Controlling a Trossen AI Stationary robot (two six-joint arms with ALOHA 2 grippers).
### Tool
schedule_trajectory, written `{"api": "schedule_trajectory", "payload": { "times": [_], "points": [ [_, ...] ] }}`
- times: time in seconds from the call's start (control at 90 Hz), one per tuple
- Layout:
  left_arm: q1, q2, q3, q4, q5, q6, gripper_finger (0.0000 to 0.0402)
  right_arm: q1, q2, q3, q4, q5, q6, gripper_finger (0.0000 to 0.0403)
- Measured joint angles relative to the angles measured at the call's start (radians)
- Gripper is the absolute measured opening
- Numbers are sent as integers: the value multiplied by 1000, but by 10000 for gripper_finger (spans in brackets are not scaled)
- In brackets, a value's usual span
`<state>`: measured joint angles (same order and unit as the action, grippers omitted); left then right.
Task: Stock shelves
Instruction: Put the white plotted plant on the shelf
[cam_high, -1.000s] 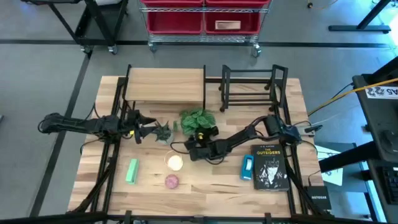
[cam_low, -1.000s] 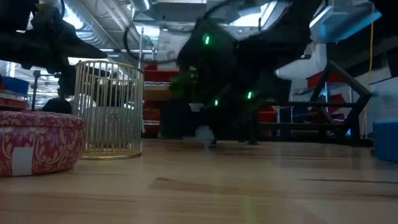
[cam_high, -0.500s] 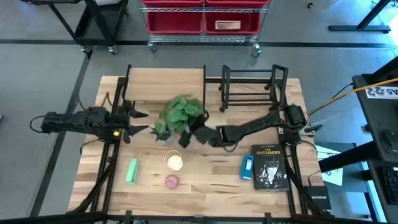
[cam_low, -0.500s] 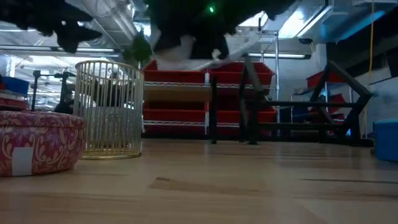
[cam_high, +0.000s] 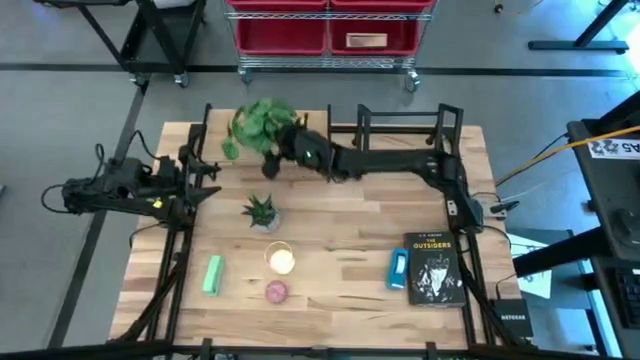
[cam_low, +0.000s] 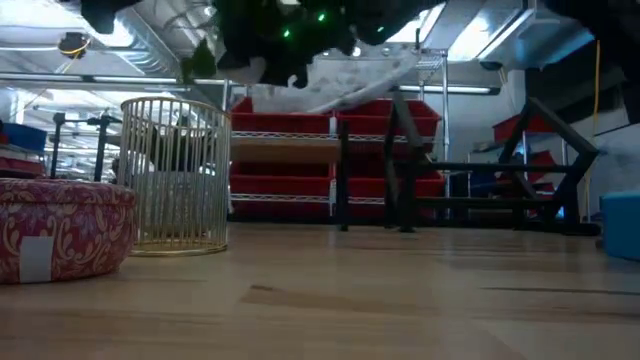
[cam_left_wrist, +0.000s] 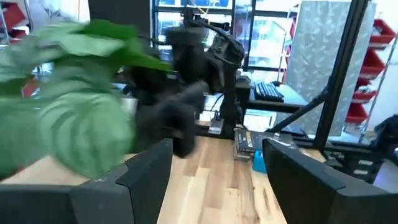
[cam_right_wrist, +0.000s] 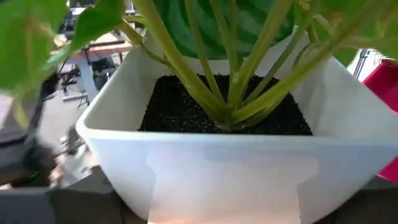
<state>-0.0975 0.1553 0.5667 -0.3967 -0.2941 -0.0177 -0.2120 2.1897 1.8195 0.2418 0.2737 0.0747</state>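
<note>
1. Over the wood shelf (cam_high: 267, 138) at the worktop's far side, my right claw (cam_high: 290, 148) is clamped on a leafy plant (cam_high: 257, 126) in a white pot (cam_right_wrist: 217, 155); the right wrist view shows the pot filling the frame, dark soil and green stems above its rim.
2. From that claw the right arm (cam_high: 395, 160) runs back across the front of the black rack (cam_high: 405, 140), which stands just beside the wood shelf on the far edge.
3. My left claw (cam_high: 205, 178) waits at the left edge of the worktop (cam_high: 340, 300), near the shelf's left legs, its fingers (cam_left_wrist: 146, 171) spread wide with nothing between them.
4. Near the left claw, on the bare worktop in front of the shelf, sits a small succulent (cam_high: 260, 211).
5. Closer to me lie a green bar (cam_high: 212, 275), a gold wire basket (cam_high: 281, 261) and a red patterned tin (cam_high: 276, 292).
6. On the right side I see a blue item (cam_high: 398, 269) just beside a book (cam_high: 436, 268).
7. Beyond the worktop stands a cart with red bins (cam_high: 325, 32).
</note>
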Motion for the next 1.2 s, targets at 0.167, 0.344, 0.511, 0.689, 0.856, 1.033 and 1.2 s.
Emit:
{"api": "schedule_trajectory", "payload": {
  "times": [0.167,0.344,0.511,0.689,0.856,1.033,1.2],
  "points": [
    [0,1,0,-54,-67,0,236,-72,120,138,-86,-56,38,265],
    [0,1,0,-61,-84,0,236,-121,200,221,-101,-62,83,265],
    [0,1,0,-66,-84,0,236,-138,221,226,-119,7,129,265],
    [0,1,0,-66,-84,0,236,-132,220,227,-131,68,131,286],
    [0,1,0,-65,-85,0,236,-129,232,227,-124,59,132,275],
    [0,1,0,-66,-85,0,236,-128,260,226,-117,59,130,277],
    [0,0,0,-66,-85,-2,236,-129,276,227,-99,66,131,282]
  ]
}}
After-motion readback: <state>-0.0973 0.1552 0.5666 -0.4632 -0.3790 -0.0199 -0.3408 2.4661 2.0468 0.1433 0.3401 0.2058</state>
